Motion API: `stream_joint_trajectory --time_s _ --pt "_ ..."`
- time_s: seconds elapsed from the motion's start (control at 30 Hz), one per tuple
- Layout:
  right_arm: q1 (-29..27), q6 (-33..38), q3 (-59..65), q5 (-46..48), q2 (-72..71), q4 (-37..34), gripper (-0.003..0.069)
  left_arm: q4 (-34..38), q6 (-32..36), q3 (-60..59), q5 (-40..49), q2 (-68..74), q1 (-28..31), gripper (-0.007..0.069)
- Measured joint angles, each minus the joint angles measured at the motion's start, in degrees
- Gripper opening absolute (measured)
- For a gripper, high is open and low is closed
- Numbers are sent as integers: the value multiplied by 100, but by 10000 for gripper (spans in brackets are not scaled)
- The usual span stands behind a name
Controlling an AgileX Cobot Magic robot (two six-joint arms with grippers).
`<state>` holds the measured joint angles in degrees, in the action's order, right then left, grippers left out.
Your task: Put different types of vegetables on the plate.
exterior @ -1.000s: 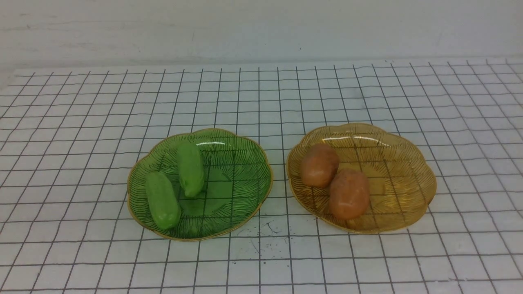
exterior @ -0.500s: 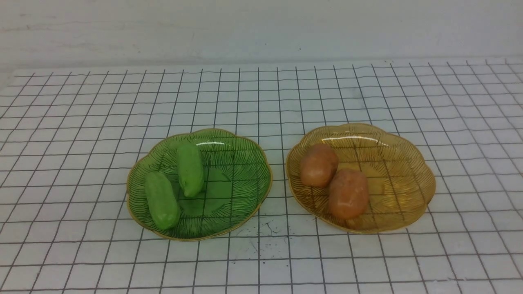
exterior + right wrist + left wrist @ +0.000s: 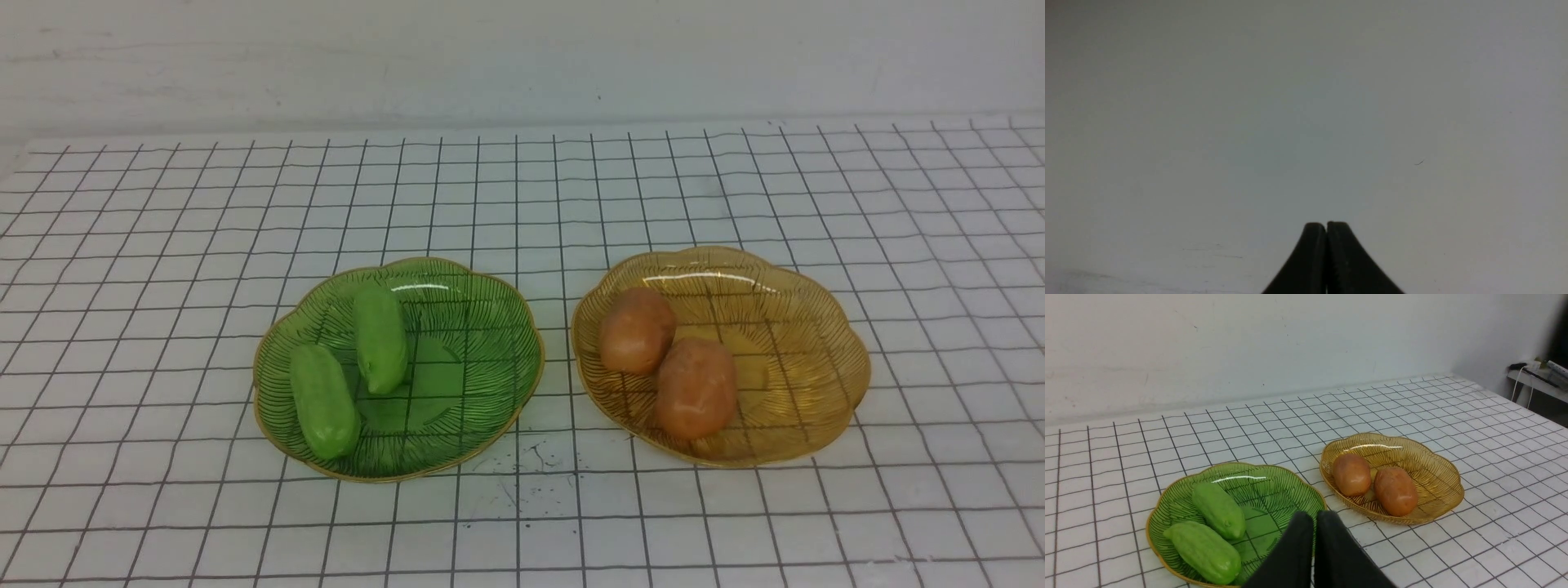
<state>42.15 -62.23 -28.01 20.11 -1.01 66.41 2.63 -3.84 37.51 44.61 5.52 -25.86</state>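
Neither tool is gripping anything. The left tool is showing its jaws pressed together and empty. The right tool is also pressed together and empty, pointing at a blank grey surface with no task thing in its view.

All four vegetables are lying on plates on the gridded worktop. The green plate is sitting just ahead of the left tool's tips, carrying the near cucumber and the far cucumber, side by side and roughly parallel. The amber plate is lying further from the left tool, toward the right arm's side. It is holding the near potato and the far potato, which are touching.

Judged step: each type is already sitting on its own plate, so the task is looking finished or idle. If mixing is wanted, the next move is calling for the left tool to spread, drop over the far cucumber across its narrow width, and carry it to the amber plate.

The cucumbers are looking pale green, stubby and slightly bumpy. The potatoes are looking smooth, orange-brown and egg-shaped, so likely to slip in a grip.
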Motion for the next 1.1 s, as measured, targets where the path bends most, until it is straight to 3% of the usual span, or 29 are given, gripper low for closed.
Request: stream_joint_trajectory --time_s 0.57,0.73,0.9,1.1 --pt "0 0 0 0 0 0 -14 -69 41 -491 -19 -127 0 -8" --pt "0 0 0 0 0 0 -14 -346 45 -1099 -1013 -202 110 -8" --pt "0 0 0 0 0 0 -14 -316 166 -2198 -2146 -405 1097 -8" --pt "0 0 0 0 0 5 -14 -141 304 -3369 -2854 -610 2165 -8"
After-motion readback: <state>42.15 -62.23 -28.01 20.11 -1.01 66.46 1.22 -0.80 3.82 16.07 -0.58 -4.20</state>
